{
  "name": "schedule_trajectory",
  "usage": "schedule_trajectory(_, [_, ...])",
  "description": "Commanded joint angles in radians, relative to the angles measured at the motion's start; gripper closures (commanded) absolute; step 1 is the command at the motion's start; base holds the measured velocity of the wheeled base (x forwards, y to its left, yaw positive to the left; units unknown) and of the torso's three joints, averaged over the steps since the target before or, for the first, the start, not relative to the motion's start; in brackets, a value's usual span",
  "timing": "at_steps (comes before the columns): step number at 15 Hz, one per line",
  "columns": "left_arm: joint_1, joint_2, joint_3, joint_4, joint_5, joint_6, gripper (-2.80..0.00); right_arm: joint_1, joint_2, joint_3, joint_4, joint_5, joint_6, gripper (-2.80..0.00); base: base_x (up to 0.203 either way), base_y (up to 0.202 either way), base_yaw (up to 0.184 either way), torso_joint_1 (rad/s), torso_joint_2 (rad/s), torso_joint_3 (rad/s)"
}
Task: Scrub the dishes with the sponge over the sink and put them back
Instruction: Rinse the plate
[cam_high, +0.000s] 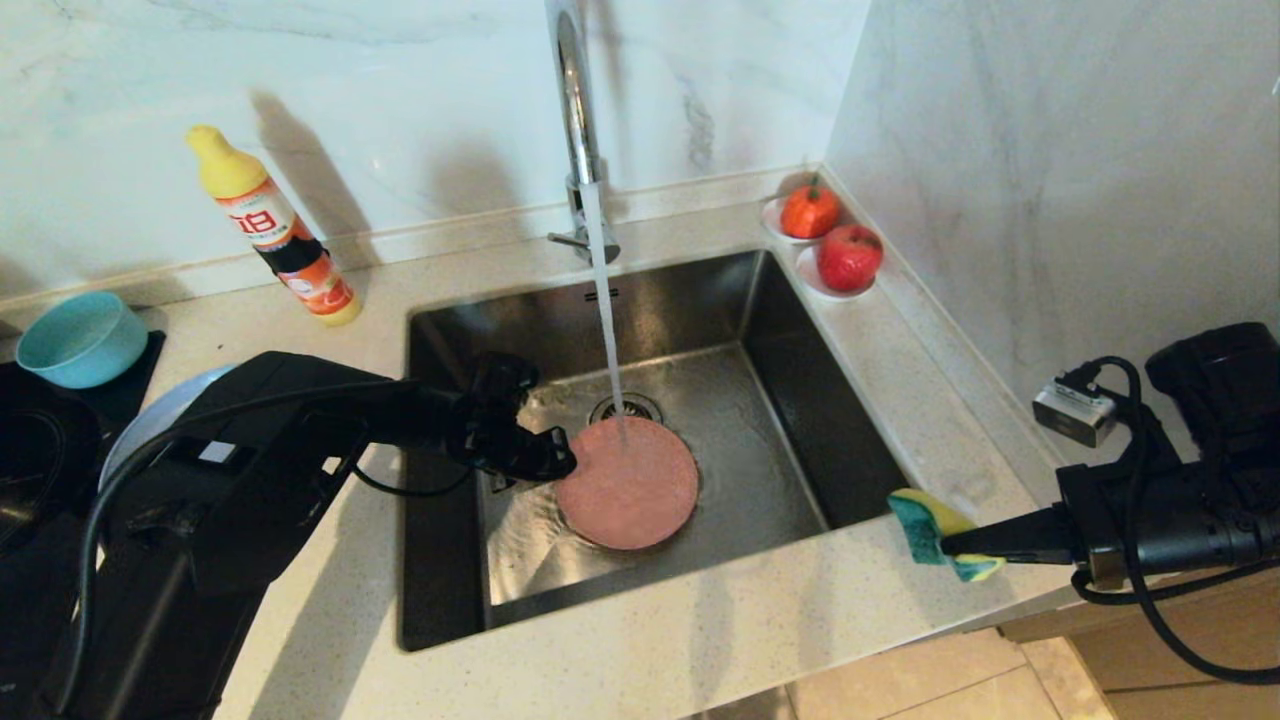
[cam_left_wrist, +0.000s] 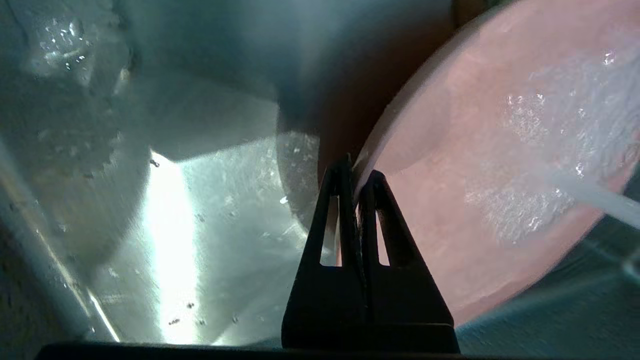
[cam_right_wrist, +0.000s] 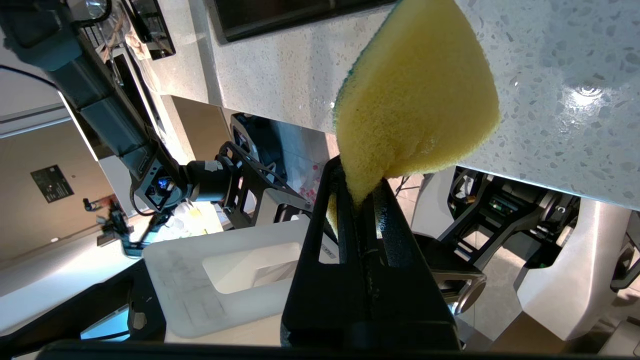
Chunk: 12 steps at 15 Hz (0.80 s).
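A pink plate (cam_high: 628, 487) (cam_left_wrist: 495, 165) hangs over the steel sink (cam_high: 800, 420) under the tap's running water. My left gripper (cam_high: 562, 467) (cam_left_wrist: 357, 175) is shut on the plate's rim at its left side. The water stream lands on the plate's far part and spreads over it. My right gripper (cam_high: 950, 545) (cam_right_wrist: 359, 172) is shut on the yellow sponge (cam_high: 932, 530) (cam_right_wrist: 417, 95) with its green side, held over the counter at the sink's front right corner. A teal bowl (cam_high: 82, 338) stands at the far left. A pale plate (cam_high: 150, 420) shows partly behind my left arm.
The chrome tap (cam_high: 580, 130) rises at the sink's back edge. A yellow-capped detergent bottle (cam_high: 275, 230) stands on the counter to the left. Two white saucers with red fruit (cam_high: 830, 240) sit in the back right corner by the wall. A black mat (cam_high: 130, 385) lies under the bowl.
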<state>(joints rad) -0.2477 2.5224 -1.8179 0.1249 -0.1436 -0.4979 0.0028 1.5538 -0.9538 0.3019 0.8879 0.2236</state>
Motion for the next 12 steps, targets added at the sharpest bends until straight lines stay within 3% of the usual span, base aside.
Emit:
schedule_trajectory(1, [-0.001, -0.020, 0.003, 0.002, 0.001, -0.010, 0.00, -0.001, 0.009, 0.005, 0.002, 0.005, 0.002, 0.00, 0.000, 0.000, 0.000, 0.000, 0.00, 0.000])
schedule_trajectory(6, [-0.006, -0.072, 0.004, 0.016, 0.011, -0.025, 0.00, -0.012, 0.013, 0.037, -0.054, 0.006, 0.003, 0.00, 0.000, 0.000, 0.000, 0.000, 0.00, 0.000])
schedule_trajectory(12, [-0.013, -0.112, -0.003, 0.071, 0.083, -0.024, 0.00, -0.020, 0.000, 0.049, -0.056, 0.028, 0.003, 0.00, 0.000, 0.000, 0.000, 0.000, 0.00, 0.000])
